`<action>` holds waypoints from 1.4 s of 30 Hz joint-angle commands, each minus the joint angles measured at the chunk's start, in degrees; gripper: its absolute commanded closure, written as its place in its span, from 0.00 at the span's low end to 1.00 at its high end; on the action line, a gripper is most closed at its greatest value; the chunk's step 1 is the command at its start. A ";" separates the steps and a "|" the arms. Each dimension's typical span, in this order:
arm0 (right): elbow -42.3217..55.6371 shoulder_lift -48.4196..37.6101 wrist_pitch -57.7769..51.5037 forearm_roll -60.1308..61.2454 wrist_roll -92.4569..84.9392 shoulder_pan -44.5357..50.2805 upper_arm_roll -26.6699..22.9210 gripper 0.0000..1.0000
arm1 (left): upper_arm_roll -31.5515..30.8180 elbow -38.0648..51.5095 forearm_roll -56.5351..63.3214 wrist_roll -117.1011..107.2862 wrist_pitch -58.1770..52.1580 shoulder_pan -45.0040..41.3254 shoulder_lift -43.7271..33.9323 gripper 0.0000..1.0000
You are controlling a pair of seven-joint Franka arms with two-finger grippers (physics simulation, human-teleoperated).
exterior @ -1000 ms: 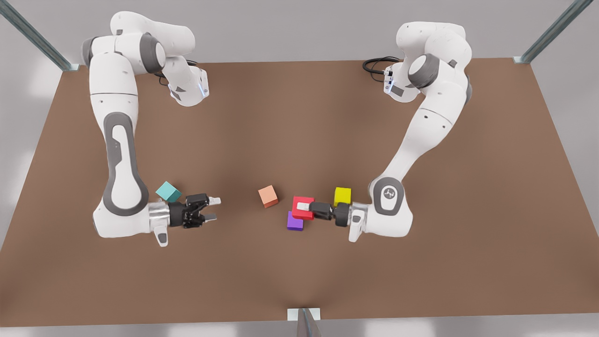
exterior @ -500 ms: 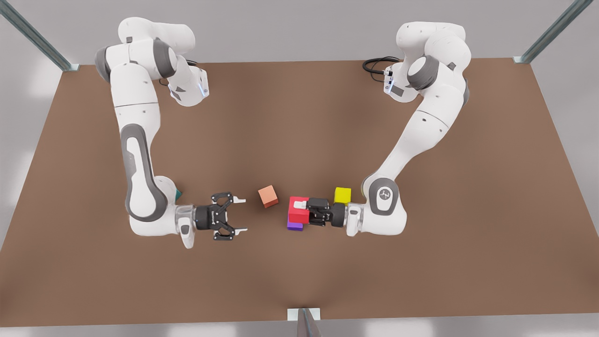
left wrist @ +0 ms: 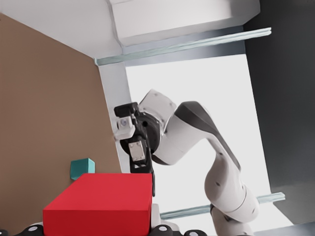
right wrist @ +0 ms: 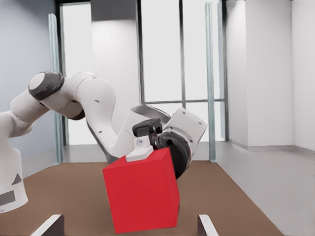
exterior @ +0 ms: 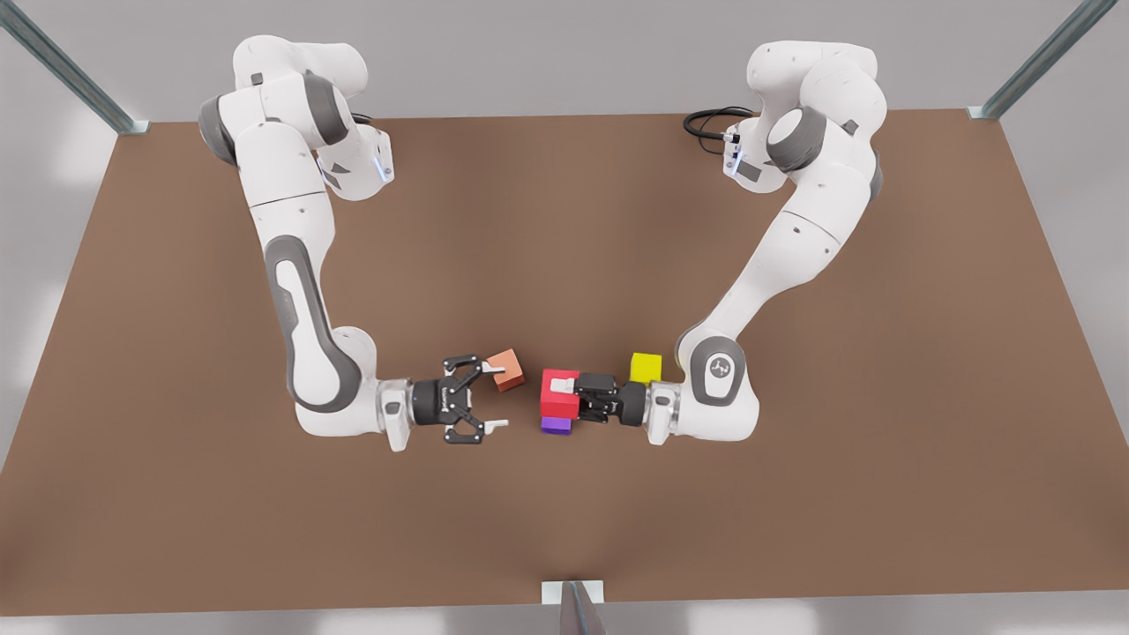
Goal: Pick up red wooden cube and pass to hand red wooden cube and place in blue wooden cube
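Note:
The red wooden cube [exterior: 556,404] hangs just above the table, over a purple cube. My left gripper [exterior: 564,397], on the arm at the front view's right, is shut on it. In the left wrist view the red wooden cube [left wrist: 98,204] sits close, between the fingers. My right gripper [exterior: 495,397], the hand, is open and faces the cube from the front view's left across a small gap. Its fingertips [right wrist: 50,223] frame the red wooden cube [right wrist: 142,189] in the right wrist view. The blue wooden cube [left wrist: 81,168] rests on the table far behind the right gripper [left wrist: 134,147].
A salmon-orange cube [exterior: 506,369] lies beside the right gripper's upper finger. The purple cube [exterior: 556,426] sits under the red one, and a yellow cube [exterior: 646,367] is beside the left wrist. Brown table [exterior: 564,529] stretches open toward the front edge.
The right arm has swung toward the front view's right, bringing its open gripper close to the red cube. The left gripper has edged the held cube slightly toward it.

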 commanded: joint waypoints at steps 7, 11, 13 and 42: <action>0.39 0.85 4.73 1.05 -15.14 0.12 2.16 0.00 | -0.13 0.02 -0.83 -3.07 -0.81 0.06 -0.17 0.51; 0.83 1.11 6.75 1.67 -14.08 0.82 2.24 0.00 | -0.13 0.02 -0.83 -3.86 -0.72 0.06 -0.35 0.54; 1.62 1.90 7.45 1.84 -13.55 1.26 2.24 0.00 | -0.13 0.02 -0.91 -4.82 -0.72 0.06 -0.26 0.53; 1.80 1.64 8.07 1.75 -9.34 1.79 5.06 0.00 | -0.13 0.02 -1.00 -4.65 -0.28 -0.46 0.01 0.53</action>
